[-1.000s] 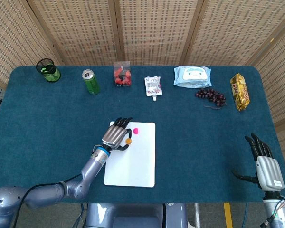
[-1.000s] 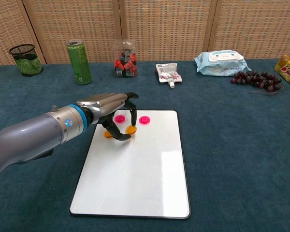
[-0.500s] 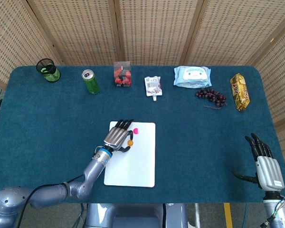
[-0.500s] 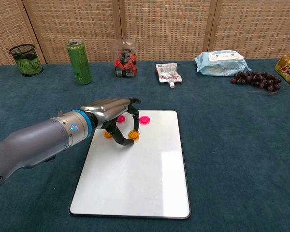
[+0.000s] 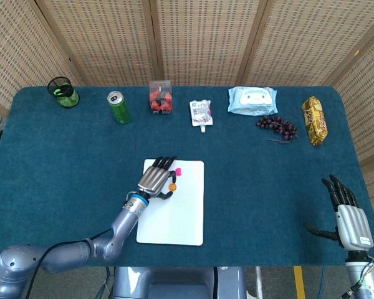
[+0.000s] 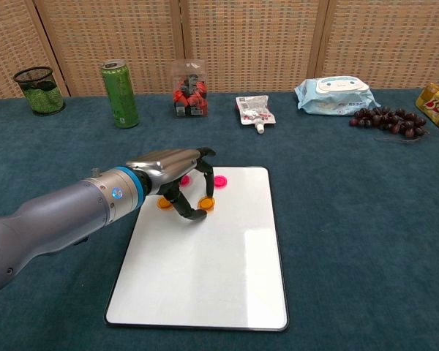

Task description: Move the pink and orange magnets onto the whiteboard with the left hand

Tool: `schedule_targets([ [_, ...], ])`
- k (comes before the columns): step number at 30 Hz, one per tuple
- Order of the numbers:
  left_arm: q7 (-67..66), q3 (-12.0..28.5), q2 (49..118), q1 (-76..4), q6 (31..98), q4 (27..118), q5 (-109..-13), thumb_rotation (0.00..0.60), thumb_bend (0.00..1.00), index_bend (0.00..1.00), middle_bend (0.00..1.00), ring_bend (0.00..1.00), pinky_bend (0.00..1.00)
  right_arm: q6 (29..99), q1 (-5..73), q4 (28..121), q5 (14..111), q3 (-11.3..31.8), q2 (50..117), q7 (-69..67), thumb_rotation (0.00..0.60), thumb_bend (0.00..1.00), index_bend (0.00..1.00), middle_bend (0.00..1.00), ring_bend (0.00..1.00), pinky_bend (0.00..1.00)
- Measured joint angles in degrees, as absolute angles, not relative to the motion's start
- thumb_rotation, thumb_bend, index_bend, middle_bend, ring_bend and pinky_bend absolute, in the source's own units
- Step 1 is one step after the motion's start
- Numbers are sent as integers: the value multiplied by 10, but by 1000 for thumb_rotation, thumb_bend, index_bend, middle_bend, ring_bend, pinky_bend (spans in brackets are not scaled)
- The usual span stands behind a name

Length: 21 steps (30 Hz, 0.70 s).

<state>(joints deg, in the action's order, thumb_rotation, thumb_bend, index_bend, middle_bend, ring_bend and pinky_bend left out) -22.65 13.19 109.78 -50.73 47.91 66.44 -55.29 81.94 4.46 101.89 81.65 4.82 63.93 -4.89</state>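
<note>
The whiteboard point(image 6: 212, 270) point(image 5: 177, 218) lies on the blue table in front of me. My left hand point(image 6: 177, 181) point(image 5: 154, 180) hovers over its far left corner and opens around an orange magnet point(image 6: 205, 204) point(image 5: 172, 186) between thumb and a finger, low on the board. A second orange magnet point(image 6: 163, 204) sits at the board's left edge under the hand. One pink magnet point(image 6: 220, 181) point(image 5: 179, 171) lies on the board near its far edge; another pink magnet point(image 6: 185, 179) is half hidden behind the fingers. My right hand point(image 5: 348, 213) hovers at the near right, fingers spread, empty.
Along the far edge stand a black mesh cup point(image 5: 63, 92), a green can point(image 6: 120, 95), a clear box of red items point(image 6: 189, 89), a small pouch point(image 6: 253, 111), a wipes pack point(image 6: 331, 95), dark grapes point(image 6: 386, 121) and a yellow snack bag point(image 5: 315, 120).
My left hand has shifted a little toward me and to the right over the board, moving the orange magnet with it. The right hand has not moved.
</note>
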Motion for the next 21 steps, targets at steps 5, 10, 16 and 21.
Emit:
schedule_targets([
  [5, -224, 131, 1096, -507, 478, 666, -553, 600, 279, 363, 0, 0, 0, 819, 44, 1019, 816, 48, 639, -49, 600, 131, 0, 0, 0, 62],
  [10, -222, 131, 1093, -507, 479, 669, -554, 600, 277, 346, 0, 0, 0, 819, 45, 1019, 816, 48, 639, -49, 600, 131, 0, 0, 0, 62],
  [16, -216, 132, 1083, -504, 485, 688, -562, 600, 276, 341, 0, 0, 0, 819, 44, 1019, 816, 48, 639, -51, 600, 131, 0, 0, 0, 62],
  [21, -208, 133, 1058, -496, 502, 728, -578, 600, 276, 326, 0, 0, 0, 819, 44, 1018, 816, 48, 639, -51, 600, 131, 0, 0, 0, 62],
])
